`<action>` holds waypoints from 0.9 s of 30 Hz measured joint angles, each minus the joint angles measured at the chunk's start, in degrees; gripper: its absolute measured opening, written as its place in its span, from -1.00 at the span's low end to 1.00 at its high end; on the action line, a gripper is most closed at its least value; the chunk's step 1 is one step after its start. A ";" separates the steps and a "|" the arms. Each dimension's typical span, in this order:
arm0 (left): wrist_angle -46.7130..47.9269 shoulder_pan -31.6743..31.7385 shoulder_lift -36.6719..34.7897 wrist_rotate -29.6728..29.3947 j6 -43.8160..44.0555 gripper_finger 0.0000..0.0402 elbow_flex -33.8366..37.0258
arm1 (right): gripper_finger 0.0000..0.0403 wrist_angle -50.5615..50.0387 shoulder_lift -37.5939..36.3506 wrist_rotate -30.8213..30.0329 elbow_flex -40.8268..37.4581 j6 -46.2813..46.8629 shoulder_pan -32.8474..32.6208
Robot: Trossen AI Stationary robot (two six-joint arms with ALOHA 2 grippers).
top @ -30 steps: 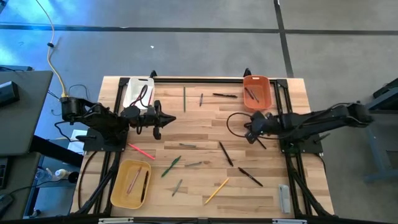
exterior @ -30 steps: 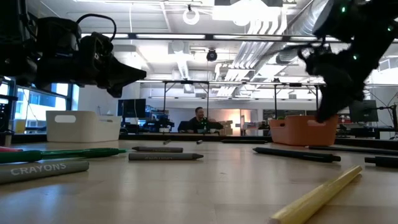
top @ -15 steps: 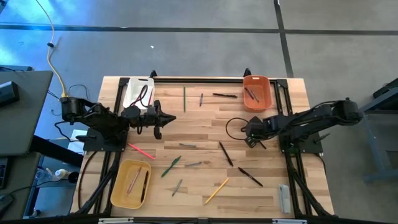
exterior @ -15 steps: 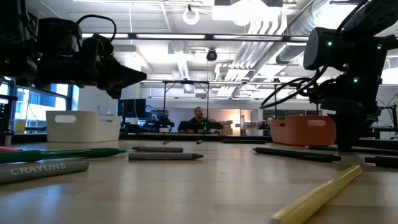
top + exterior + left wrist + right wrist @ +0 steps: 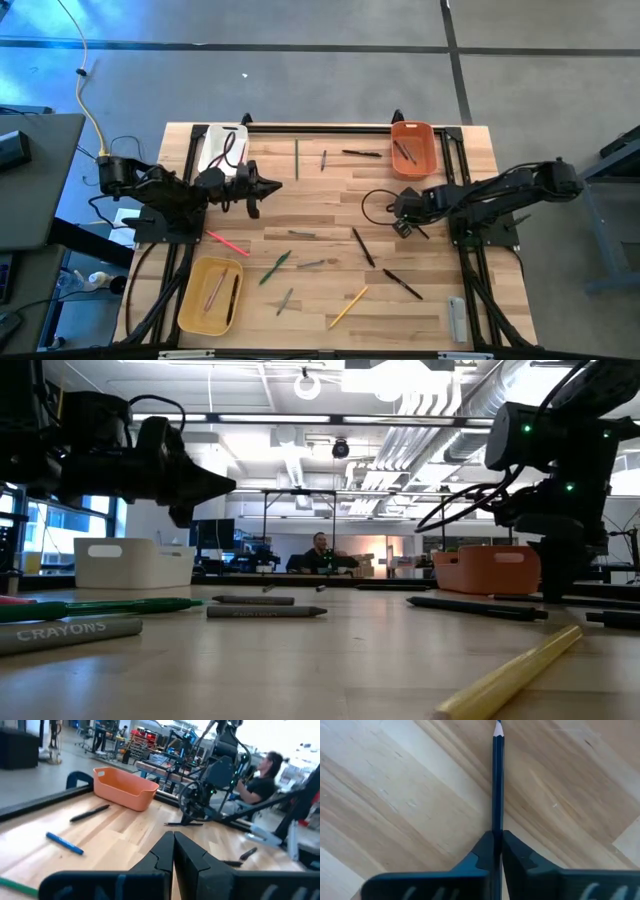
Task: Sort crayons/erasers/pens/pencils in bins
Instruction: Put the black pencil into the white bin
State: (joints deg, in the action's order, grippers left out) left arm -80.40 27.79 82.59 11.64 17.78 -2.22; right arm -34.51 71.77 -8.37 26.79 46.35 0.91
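Observation:
Loose pencils, pens and crayons lie scattered over the wooden table, among them a green stick [image 5: 275, 266], a yellow one [image 5: 348, 307] and a black one [image 5: 362, 246]. The white bin [image 5: 222, 148] stands far left, the orange bin [image 5: 414, 148] far right and the yellow bin [image 5: 210, 293] near left. The orange and yellow bins each hold a couple of sticks. My right gripper [image 5: 402, 223] points down at the table, right of centre, and is shut on a dark pencil [image 5: 497, 775]. My left gripper [image 5: 272, 184] hovers shut and level beside the white bin, with nothing in it. My right gripper pinches the dark pencil's two long sides [image 5: 497, 820] between its two fingers. The fingers come from above, pointing down, and stand across it. The pencil's sharpened end [image 5: 498, 726] reaches out from the fingers and the pencil lies flat on the table.
A grey flat bar [image 5: 456, 318] lies near the table's near right corner. Black frame rails run along the far edge and both sides. A black cable [image 5: 378, 195] loops beside the right gripper. People and shelves show in the room beyond the table.
My right gripper has sunk toward the table and tipped from a slant to pointing almost straight down, ending over the dark pencil. My left gripper has rolled a little about its own axis without leaving its place.

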 joint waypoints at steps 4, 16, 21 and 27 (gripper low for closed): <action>0.00 -0.11 0.00 1.58 4.65 -0.97 0.00 | -0.95 -0.51 0.32 1.81 1.80 -1.75 0.04; -0.02 -0.29 0.00 4.04 7.77 -0.74 0.00 | -0.98 17.18 0.19 3.30 7.62 -10.04 -0.04; -0.57 -3.03 0.00 3.19 7.65 -0.64 0.00 | -0.98 36.03 1.20 1.19 7.12 -13.17 -0.04; -0.63 -7.60 0.00 -0.73 7.15 -0.53 -2.08 | -0.98 61.10 9.88 -2.52 7.10 -18.81 -0.03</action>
State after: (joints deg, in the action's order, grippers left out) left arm -81.03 20.19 82.59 10.91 24.94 -4.30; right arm 26.59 81.65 -10.90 33.89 27.54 0.88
